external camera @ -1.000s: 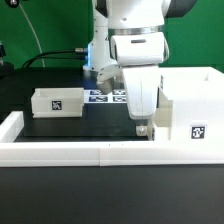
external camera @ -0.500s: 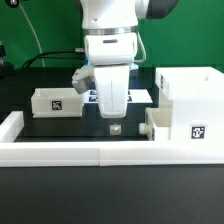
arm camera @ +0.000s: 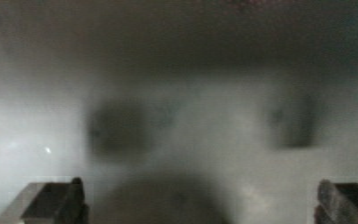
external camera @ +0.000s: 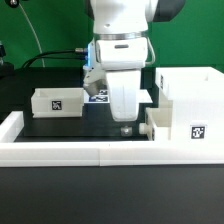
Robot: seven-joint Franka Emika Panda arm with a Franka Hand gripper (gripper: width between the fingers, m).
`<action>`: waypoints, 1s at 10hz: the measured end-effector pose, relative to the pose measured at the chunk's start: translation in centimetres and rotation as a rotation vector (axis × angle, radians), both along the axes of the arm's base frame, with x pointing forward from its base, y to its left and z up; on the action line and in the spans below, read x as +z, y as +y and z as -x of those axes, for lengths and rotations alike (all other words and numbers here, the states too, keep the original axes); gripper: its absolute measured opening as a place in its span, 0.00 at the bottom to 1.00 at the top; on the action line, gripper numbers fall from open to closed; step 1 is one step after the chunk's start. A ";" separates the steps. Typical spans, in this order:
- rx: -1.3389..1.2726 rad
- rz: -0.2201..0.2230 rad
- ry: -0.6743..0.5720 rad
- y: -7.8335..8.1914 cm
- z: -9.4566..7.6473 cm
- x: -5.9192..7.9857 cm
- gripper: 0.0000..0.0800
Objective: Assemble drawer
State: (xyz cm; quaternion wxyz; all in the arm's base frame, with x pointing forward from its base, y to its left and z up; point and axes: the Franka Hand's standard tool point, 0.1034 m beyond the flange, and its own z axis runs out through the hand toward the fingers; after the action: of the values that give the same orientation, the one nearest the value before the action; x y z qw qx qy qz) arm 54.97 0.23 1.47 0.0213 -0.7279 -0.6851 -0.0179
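Note:
The white box shell [external camera: 192, 100] stands at the exterior view's right, with a tag on its front. A small white tray [external camera: 158, 124] sits against its left side. A second small white tray [external camera: 55, 102] with a tag stands at the exterior view's left. My gripper [external camera: 125, 127] hangs low over the black table between the two trays, close to the tray by the shell and touching neither. The wrist view is blurred; the two fingertips [arm camera: 51, 200] sit far apart at the frame's edges with nothing between them, so my gripper [arm camera: 197, 205] is open and empty.
The marker board [external camera: 100, 97] lies flat on the table behind the arm. A low white border wall [external camera: 90, 151] runs along the front and the exterior view's left. Cables hang behind at the back left.
My gripper swung to the exterior view's left, then came partway back to the right toward the tray by the shell. The trays and the shell have not moved.

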 end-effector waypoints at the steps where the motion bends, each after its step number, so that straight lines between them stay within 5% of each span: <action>1: -0.002 0.000 0.000 0.4 0.0 0.0 0.81; 7: -0.021 -0.002 0.016 2.2 -0.9 0.2 0.81; 10: -0.051 0.002 0.000 1.0 -0.8 0.2 0.81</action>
State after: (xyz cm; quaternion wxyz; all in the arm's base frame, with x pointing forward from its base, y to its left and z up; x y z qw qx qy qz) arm 55.81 1.24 1.70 0.0201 -0.7451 -0.6664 -0.0180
